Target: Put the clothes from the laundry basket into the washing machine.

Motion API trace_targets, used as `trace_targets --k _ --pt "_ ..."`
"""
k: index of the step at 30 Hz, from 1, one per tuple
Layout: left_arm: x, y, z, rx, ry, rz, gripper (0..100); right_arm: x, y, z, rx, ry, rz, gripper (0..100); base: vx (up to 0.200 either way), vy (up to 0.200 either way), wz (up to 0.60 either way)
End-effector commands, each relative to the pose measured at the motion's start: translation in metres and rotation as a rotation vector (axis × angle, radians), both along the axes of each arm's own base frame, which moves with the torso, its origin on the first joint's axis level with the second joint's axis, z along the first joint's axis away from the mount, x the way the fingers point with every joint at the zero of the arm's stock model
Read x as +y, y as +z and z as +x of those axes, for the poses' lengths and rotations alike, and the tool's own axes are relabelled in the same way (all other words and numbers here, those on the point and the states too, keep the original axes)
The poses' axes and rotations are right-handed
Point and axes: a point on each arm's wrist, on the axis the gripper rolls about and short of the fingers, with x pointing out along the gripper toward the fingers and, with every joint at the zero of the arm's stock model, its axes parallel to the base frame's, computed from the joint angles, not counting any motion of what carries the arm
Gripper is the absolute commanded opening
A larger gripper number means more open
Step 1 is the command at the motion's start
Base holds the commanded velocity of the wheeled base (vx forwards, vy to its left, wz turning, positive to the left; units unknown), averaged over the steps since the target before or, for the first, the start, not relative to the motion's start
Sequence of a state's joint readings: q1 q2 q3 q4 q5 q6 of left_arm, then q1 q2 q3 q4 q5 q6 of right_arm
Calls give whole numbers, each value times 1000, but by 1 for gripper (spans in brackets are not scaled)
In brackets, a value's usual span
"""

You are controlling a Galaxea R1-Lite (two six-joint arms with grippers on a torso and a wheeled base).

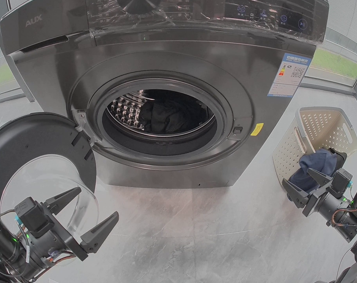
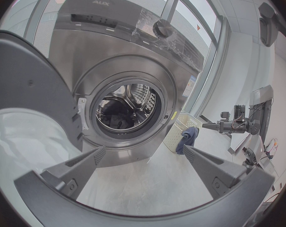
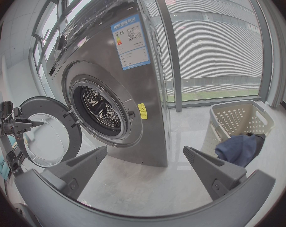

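The grey washing machine [image 1: 162, 59] stands ahead with its round door [image 1: 37, 154] swung open to the left. Dark clothes [image 1: 166, 116] lie inside the drum [image 2: 127, 111]. A cream laundry basket [image 1: 323, 134] sits on the floor to the right, with a blue garment [image 1: 318, 166] draped over its front rim and a dark piece behind it. My left gripper [image 1: 88, 211] hangs open and empty low on the left, in front of the door. Also open and empty, my right gripper [image 1: 302, 185] hovers just in front of the blue garment [image 3: 237, 148].
Grey marble-pattern floor [image 1: 194, 232] spreads between the machine and me. Glass walls and window frames [image 3: 174, 48] stand behind and to the right of the machine. The open door takes up the space at the lower left.
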State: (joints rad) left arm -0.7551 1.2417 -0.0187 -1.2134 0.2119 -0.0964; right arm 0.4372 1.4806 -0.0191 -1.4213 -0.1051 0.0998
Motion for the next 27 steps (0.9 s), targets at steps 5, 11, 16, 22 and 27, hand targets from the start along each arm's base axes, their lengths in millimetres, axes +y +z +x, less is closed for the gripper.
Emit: trace_targets --k 5,11,16,22,27 --pt "43 4 -35 -31 80 -41 100 -21 10 -37 7 -41 -2 100 -120 0 0" --pt "66 -4 -59 -34 147 -40 100 -37 6 -56 66 -104 -16 100 -33 0 0" --pt "81 -12 -78 -66 211 -56 100 -48 5 -81 50 -127 -11 100 -200 0 0" --pt "91 -32 -100 -58 234 -47 100 -61 -7 -114 68 -169 -16 100 0 0 0" --pt "94 -40 -109 -71 257 -49 100 -67 -14 -134 27 -200 -6 100 -120 0 0"
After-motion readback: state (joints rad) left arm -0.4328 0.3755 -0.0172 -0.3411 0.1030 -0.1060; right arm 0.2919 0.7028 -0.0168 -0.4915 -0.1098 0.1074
